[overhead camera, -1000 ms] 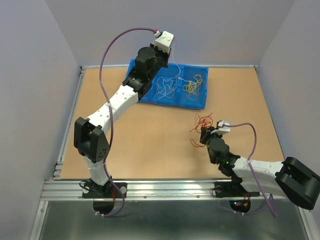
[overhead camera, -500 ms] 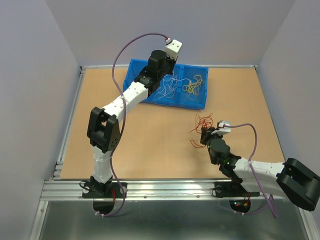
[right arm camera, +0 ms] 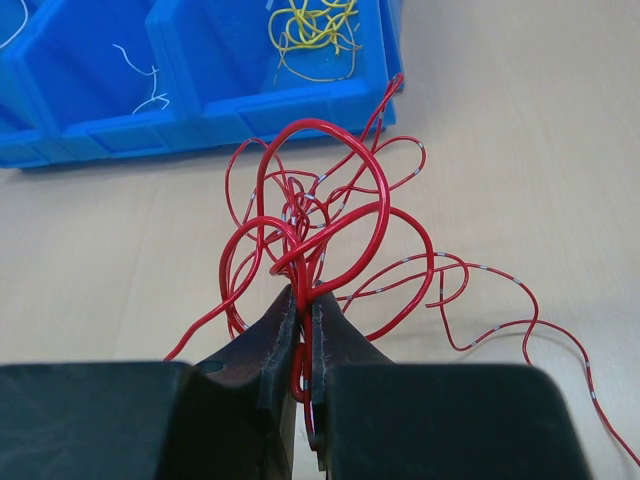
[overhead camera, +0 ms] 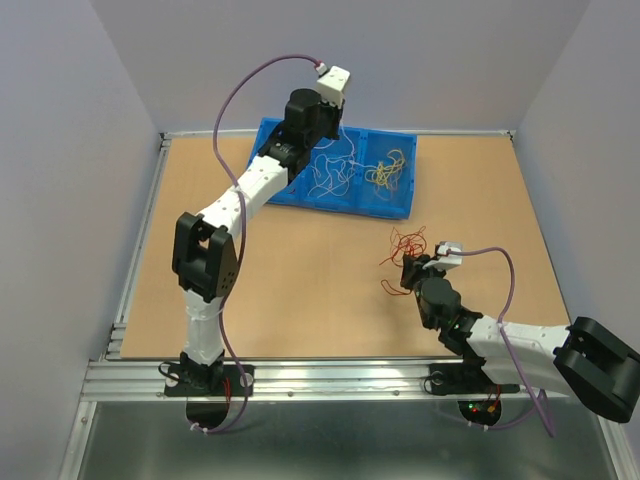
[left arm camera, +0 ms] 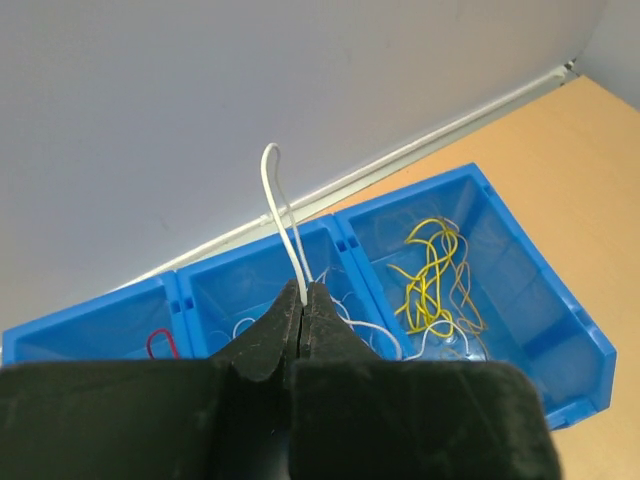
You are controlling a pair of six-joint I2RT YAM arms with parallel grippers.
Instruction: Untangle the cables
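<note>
place: robot lab cell | cues: plain grey walls [overhead camera: 80, 150], aluminium rail [overhead camera: 330, 378], wooden tabletop [overhead camera: 300, 280]

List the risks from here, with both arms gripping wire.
1. The left gripper holds the white wire by a thin pinch between its fingers over the blue bin; it may slip and land among the yellow wires next door.
2. The right gripper is shut on several strands of the red clump; pulling could tighten knots or drag the whole clump across the table.
3. One of its loops stands near the bin's corner and might snag there.
</note>
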